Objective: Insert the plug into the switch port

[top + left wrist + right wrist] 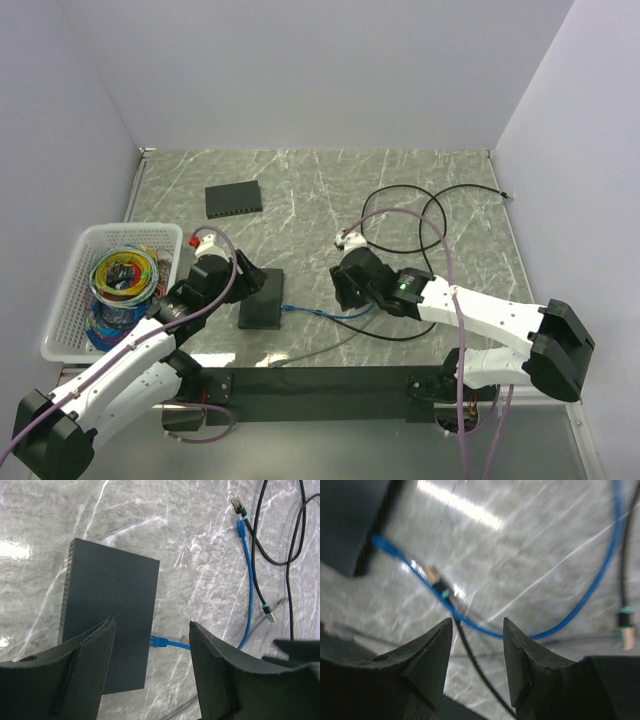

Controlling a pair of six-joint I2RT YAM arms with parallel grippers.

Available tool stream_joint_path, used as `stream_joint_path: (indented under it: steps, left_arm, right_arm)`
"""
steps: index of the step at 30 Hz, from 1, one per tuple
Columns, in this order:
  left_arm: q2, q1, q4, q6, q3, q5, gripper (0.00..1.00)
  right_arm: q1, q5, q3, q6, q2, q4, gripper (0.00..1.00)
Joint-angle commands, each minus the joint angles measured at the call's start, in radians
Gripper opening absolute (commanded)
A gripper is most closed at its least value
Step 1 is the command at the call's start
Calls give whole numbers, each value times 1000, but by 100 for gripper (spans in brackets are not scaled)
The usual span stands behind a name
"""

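Observation:
A dark switch box (pixel 262 299) lies on the marble table near the front. The blue plug (pixel 288 308) sits against its right side, its blue cable (pixel 335 314) trailing right. In the left wrist view the blue plug (pixel 159 641) meets the edge of the switch (pixel 107 625). My left gripper (pixel 151 630) is open and empty above the switch. My right gripper (pixel 477 625) is open and empty above the blue cable (pixel 470 622), right of the plug (pixel 382 543) and the switch (pixel 347 515). In the top view it (pixel 343 287) hovers just right of the switch.
A second dark switch (pixel 233 199) lies at the back left. A white basket (pixel 70 290) of coloured cable coils stands at the left. Black cables (pixel 420 215) loop over the right half of the table; one black cable (pixel 470 650) with a teal-banded plug crosses under my right gripper.

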Motion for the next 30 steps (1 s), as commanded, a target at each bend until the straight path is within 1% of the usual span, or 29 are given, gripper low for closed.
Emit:
stream_joint_path:
  steps: [1, 5, 9, 16, 19, 24, 30]
  left_arm:
    - [-26, -2, 2, -12, -14, -17, 67]
    - [-35, -2, -5, -14, -14, -23, 67]
    - [-43, -2, -13, -17, -16, -28, 67]
    - [-51, -1, -18, -23, -19, -29, 67]
    - [-43, -2, -12, -25, -19, -26, 66]
    - [-35, -2, -10, -25, -19, -26, 66]
    - [-31, -2, -1, -37, -23, -20, 66]
  right_arm:
    - [45, -103, -38, 65, 12, -8, 52]
    - [85, -114, -50, 96, 47, -1, 52]
    - [128, -117, -61, 107, 117, 16, 52]
    - [174, -70, -69, 137, 199, 29, 53]
    - [184, -41, -64, 142, 200, 20, 54]
    - [185, -18, -72, 139, 157, 27, 54]
    - [187, 18, -72, 136, 219, 42, 54]
